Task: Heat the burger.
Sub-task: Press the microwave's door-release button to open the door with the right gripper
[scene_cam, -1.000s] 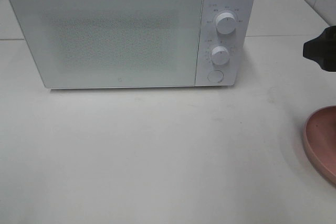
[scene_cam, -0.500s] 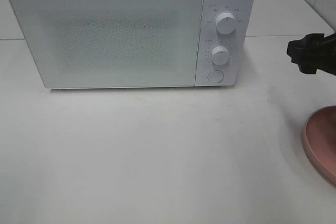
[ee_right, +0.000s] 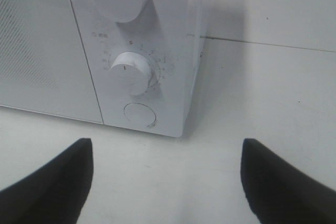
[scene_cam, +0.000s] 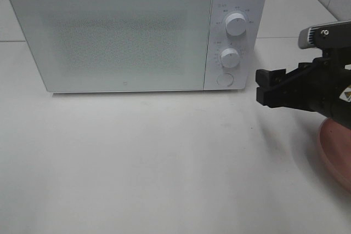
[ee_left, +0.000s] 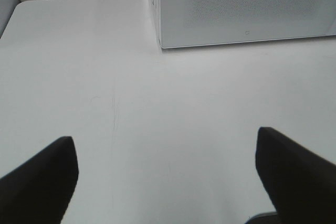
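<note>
right pincer [scene_cam: 262, 87]: come in from the side, jaws apart, empty; microwave [scene_cam: 120, 31] shut, its round button [scene_cam: 224, 79] just ahead. left pincer [ee_left: 164, 148]: apart, empty. burger: not in view. heating not begun, every step left.

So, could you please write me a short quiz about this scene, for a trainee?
1. True or false: the microwave door is open.
2. The right fingers are: A open, B shut on a knob, C shut and empty.
3. Fill in: in the high view, the plate is cut off by the ___ edge of the picture.
Key: 1 false; 2 A; 3 right.
</note>
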